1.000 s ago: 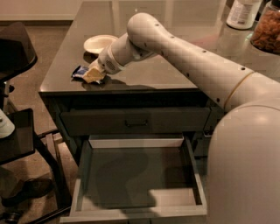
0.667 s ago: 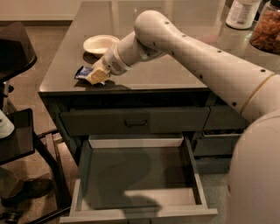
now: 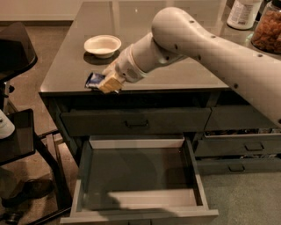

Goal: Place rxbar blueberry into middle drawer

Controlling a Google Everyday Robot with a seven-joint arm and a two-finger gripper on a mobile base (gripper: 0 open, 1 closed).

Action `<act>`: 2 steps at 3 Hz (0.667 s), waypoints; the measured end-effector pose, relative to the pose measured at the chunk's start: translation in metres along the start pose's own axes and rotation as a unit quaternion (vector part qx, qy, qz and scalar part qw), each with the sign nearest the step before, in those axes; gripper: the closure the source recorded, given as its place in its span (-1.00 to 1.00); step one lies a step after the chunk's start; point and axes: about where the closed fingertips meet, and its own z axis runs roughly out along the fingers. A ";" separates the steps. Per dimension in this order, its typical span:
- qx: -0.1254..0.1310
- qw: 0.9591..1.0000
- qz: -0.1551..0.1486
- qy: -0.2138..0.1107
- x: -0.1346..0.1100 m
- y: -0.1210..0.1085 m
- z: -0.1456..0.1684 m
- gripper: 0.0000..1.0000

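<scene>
The rxbar blueberry (image 3: 93, 80), a small dark-blue wrapped bar, is at the front left edge of the grey counter (image 3: 175, 74). My gripper (image 3: 106, 81) is at the bar with its yellowish fingertips (image 3: 112, 83) closed on the bar's right end. The arm reaches in from the upper right. The middle drawer (image 3: 138, 176) is pulled open below the counter, wide and shallow with a bare grey floor. It lies below and to the right of the bar.
A white round bowl (image 3: 102, 45) sits on the counter behind the bar. A closed top drawer with a handle (image 3: 136, 124) is above the open one. Partly open cluttered drawers (image 3: 246, 145) are at right. A white bottle (image 3: 243, 13) and a jar (image 3: 268, 30) stand at the far right. Black equipment (image 3: 17, 132) is at left.
The arm has swung right and forward, carrying the gripper and the bar toward the counter's front edge. The view has not shifted.
</scene>
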 end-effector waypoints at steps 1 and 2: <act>-0.010 1.000 -0.008 0.024 0.015 0.028 -0.014 1.00; -0.010 1.000 -0.008 0.024 0.015 0.028 -0.014 1.00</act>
